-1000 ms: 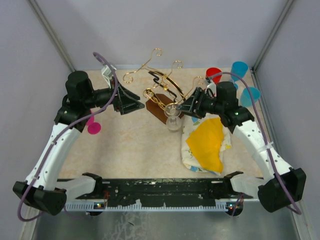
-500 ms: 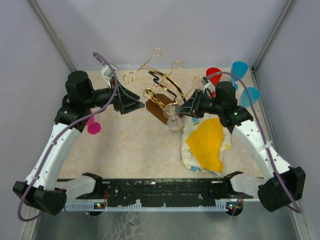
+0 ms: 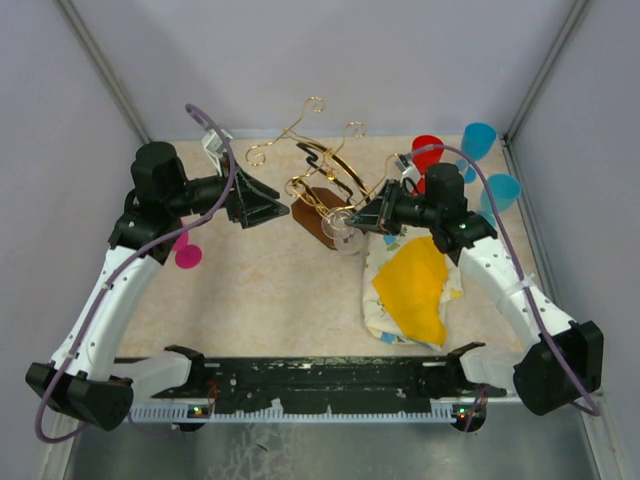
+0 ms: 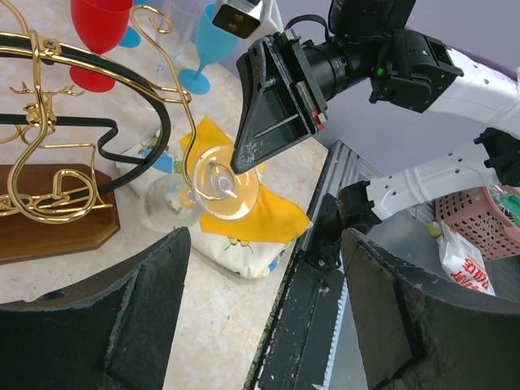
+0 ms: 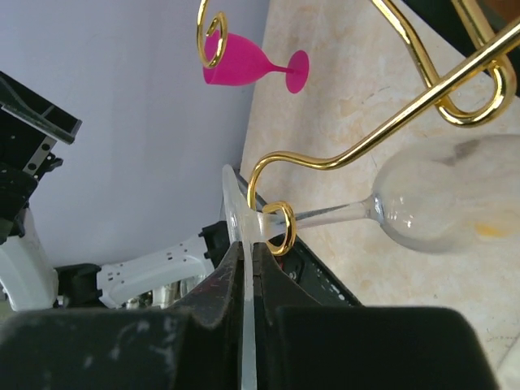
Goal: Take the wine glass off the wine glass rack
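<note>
The clear wine glass (image 3: 343, 232) hangs tilted from a curled hook of the gold wire wine glass rack (image 3: 322, 158), which stands on a dark wooden base (image 3: 312, 214). In the right wrist view the hook (image 5: 279, 228) still circles the stem beside the foot, and the bowl (image 5: 443, 203) points right. My right gripper (image 5: 246, 253) is shut on the rim of the glass foot; it also shows in the top view (image 3: 372, 216). My left gripper (image 3: 262, 208) is open and empty, left of the rack. Its view shows the glass foot (image 4: 227, 184) and the rack (image 4: 57, 221).
A yellow and white cloth (image 3: 412, 285) lies right of the glass. A magenta plastic glass (image 3: 186, 255) lies at the left. A red glass (image 3: 427, 148) and two blue ones (image 3: 479, 138) stand at the back right. Grey walls enclose the table.
My right gripper has moved a little left toward the rack with the glass foot in it, and the glass has tilted. The left arm has not moved.
</note>
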Robot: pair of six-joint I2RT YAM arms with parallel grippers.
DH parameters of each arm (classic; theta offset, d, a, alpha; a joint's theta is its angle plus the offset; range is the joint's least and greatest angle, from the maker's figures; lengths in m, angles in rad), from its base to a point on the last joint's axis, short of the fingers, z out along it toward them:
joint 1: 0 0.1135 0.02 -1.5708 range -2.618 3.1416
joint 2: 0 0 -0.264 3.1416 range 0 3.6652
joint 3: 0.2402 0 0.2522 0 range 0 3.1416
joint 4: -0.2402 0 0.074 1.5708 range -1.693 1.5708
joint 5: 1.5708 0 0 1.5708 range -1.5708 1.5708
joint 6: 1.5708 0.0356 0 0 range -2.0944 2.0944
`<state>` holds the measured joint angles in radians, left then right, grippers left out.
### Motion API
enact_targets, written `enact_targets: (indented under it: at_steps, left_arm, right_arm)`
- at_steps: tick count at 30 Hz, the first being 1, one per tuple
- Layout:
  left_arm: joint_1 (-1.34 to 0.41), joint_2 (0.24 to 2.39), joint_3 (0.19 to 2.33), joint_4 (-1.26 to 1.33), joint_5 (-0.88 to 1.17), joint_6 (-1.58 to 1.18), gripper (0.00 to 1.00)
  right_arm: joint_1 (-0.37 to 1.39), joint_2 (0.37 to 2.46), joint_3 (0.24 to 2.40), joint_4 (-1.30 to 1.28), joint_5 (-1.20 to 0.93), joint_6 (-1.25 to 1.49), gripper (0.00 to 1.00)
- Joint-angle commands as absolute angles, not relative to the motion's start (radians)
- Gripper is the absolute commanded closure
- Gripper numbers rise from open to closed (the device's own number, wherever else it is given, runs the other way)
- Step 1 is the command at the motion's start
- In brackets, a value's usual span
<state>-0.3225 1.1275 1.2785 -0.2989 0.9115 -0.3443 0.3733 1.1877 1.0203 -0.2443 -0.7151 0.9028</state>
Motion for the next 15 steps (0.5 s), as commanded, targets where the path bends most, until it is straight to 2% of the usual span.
enact_targets:
  at_steps: [1,11,15]
  left_arm:
    - [-0.317,1.111,1.282,-0.287,0.914,-0.350,0.20]
    - [-0.318,1.111,1.288,-0.280,0.922,-0.355,0.20]
    - [-0.317,1.106,1.287,-0.284,0.918,-0.349,0.20]
  right_arm:
    - [0.390,1.193,1.015,-0.103,-0.802,0.970,1.00]
    - [0.390,1.232,0.981,0.119,-0.851,1.120,1.00]
    - [0.390,1.242,0.989,0.120,-0.817,1.117,1.00]
